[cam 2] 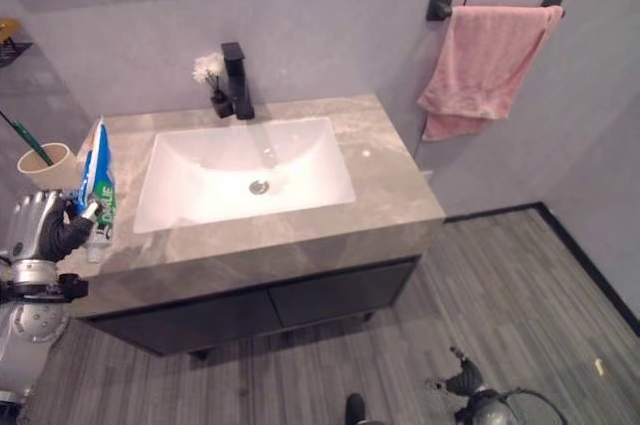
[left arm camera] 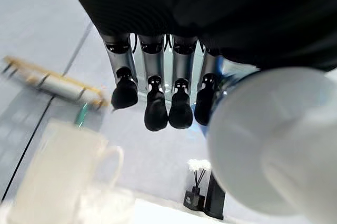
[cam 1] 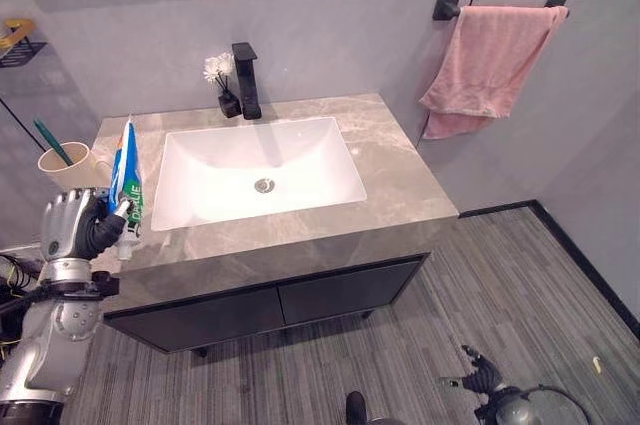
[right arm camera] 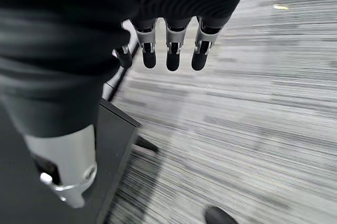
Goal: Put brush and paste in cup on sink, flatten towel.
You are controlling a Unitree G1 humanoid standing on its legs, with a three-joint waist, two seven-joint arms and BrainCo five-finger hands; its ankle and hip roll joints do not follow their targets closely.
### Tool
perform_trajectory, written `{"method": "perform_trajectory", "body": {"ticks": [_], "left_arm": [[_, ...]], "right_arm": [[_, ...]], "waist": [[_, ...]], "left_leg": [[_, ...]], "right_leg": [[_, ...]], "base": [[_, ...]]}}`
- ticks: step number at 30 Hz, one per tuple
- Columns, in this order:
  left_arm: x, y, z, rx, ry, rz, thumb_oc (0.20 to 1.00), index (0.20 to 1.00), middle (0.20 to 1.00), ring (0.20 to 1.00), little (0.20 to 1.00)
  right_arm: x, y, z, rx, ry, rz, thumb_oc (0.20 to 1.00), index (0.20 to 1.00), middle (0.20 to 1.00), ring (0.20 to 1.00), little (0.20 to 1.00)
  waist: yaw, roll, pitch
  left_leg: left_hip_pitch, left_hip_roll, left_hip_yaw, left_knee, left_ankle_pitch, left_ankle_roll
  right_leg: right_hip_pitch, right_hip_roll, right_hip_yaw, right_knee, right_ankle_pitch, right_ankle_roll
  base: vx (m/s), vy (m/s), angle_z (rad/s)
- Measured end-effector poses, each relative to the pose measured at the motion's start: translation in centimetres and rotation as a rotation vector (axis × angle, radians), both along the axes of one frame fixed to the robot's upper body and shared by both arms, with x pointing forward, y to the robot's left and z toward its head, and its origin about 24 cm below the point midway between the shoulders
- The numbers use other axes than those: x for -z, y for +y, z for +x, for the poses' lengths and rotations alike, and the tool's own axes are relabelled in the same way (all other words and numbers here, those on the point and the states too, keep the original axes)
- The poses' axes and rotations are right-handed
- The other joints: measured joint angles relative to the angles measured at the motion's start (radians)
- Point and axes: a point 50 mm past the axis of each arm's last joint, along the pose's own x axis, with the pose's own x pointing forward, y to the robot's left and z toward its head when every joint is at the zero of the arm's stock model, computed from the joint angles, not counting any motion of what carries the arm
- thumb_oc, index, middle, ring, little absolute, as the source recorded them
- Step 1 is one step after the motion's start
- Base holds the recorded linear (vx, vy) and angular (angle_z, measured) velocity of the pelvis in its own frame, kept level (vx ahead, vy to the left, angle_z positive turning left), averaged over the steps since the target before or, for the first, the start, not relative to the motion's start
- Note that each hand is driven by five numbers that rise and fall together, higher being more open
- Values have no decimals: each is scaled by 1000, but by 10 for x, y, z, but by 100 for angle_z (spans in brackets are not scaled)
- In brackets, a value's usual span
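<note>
At the left end of the grey marble table, the left hand holds the toothpaste tube upright, its fingers curled round the lower part and the white cap pointing down, just above the table's front left corner. Just behind the hand stands the cream cup, near the table's left edge, with a green toothbrush leaning inside it, handle sticking up. The tube is beside the cup, apart from it and outside it. A white basin is sunk into the middle of the table, and behind it rise a black tap and a small dark vase of white flowers. On the wall to the right, a pink towel hangs bunched and creased over a black rail, one lower corner drooping lower than the rest. Down by the striped grey floor, the right hand hangs low with fingers straight and relaxed, holding nothing.
</note>
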Motion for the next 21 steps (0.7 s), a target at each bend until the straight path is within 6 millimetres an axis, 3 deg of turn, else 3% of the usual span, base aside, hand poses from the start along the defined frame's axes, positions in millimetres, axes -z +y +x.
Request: {"method": "perform_trajectory", "body": {"ticks": [5, 9, 14, 19, 21], "left_arm": [[-36, 4, 6, -14, -97, 184, 200, 200, 200, 200, 200], [-54, 1, 12, -2, -147, 264, 200, 200, 200, 200, 200], [-86, -3, 17, 5, -213, 410, 200, 200, 200, 200, 200], [-105, -7, 24, 29, -236, 504, 200, 200, 200, 200, 200], [-110, -9, 31, 38, -224, 541, 200, 200, 200, 200, 200]], "right_arm": [[-40, 8, 37, 22, -262, 103, 1000, 1000, 1000, 1000, 1000], [-63, 12, 53, 26, -389, 175, 1000, 1000, 1000, 1000, 1000], [-121, 26, 80, -88, -641, 278, 1000, 1000, 1000, 1000, 1000], [-173, 41, 103, -204, -853, 372, 1000, 1000, 1000, 1000, 1000], [-189, 61, 121, -236, -903, 526, 1000, 1000, 1000, 1000, 1000]], "waist": [[-14, -2, -2], [-19, 1, -6], [-24, 5, -8], [-22, 15, -14], [-23, 19, -17]], "left_leg": [[2, 0, 2, 1, 1, -1], [2, -1, 4, 1, 1, -1], [10, -1, 12, 3, 1, -1], [22, -1, 19, 0, 0, -2], [18, 0, 22, 0, -1, -2]], "right_leg": [[1, 0, 1, 5, 1, -1], [1, 0, 3, 7, 2, -2], [5, 2, 11, 8, 6, -7], [13, 3, 20, 8, 4, -5], [11, 4, 23, 8, 7, -6]], "base": [[0, 0, 0], [0, 0, -1], [-1, 3, -5], [-6, 0, -5], [-2, -2, -4]]}}
